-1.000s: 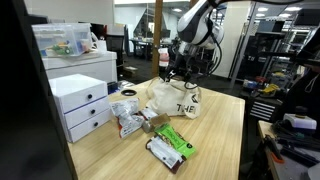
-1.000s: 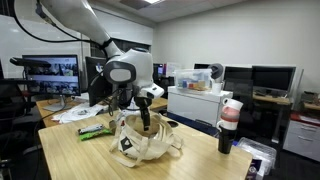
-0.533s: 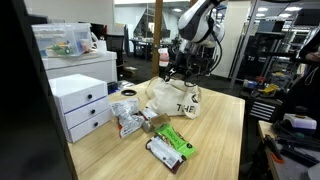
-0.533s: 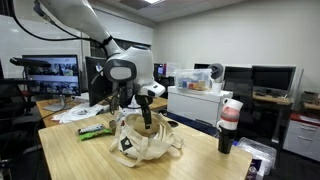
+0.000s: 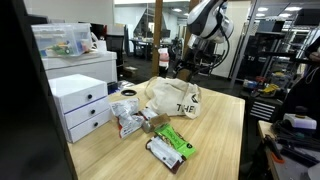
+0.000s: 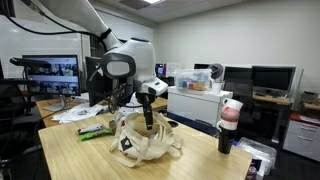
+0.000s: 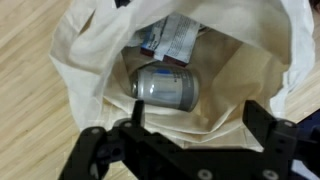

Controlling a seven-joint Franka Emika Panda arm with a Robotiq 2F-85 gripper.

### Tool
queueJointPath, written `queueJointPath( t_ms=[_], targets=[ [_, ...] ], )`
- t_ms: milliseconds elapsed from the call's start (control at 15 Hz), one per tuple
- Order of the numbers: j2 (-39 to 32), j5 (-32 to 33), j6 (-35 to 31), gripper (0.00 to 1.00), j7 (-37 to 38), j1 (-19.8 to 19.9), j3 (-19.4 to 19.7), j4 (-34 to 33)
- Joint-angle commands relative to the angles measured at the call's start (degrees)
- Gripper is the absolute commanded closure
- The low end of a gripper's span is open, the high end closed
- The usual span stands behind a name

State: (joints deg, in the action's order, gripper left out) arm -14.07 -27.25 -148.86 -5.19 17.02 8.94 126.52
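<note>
A cream cloth tote bag (image 5: 172, 98) with black lettering lies on the wooden table (image 5: 215, 135); it also shows in an exterior view (image 6: 145, 140). My gripper (image 7: 195, 118) hangs open and empty above the bag's mouth, seen in both exterior views (image 5: 181, 70) (image 6: 148, 112). In the wrist view the open bag (image 7: 90, 60) holds a silver can (image 7: 165, 86) lying on its side and a flat packet (image 7: 170, 38) with red and blue print behind it.
Snack packets lie on the table beside the bag, among them a green one (image 5: 172, 140) and a dark one (image 5: 160, 152). A white drawer unit (image 5: 80, 105) stands at the table's side. A cup (image 6: 230, 125) stands on the far side. Desks and monitors surround the table.
My gripper has risen out of the bag's mouth and moved a little away from it. The bag and packets have not moved.
</note>
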Motion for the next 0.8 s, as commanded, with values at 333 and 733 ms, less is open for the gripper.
queueJointPath(
  t_ms=[333,733],
  targets=[
    [-0.7,0.0,3.1,0.00,0.0,0.4,1.0,1.6],
    [-5.0,0.5,0.3,0.00,-0.3,0.0,-0.9,-0.5]
  ],
)
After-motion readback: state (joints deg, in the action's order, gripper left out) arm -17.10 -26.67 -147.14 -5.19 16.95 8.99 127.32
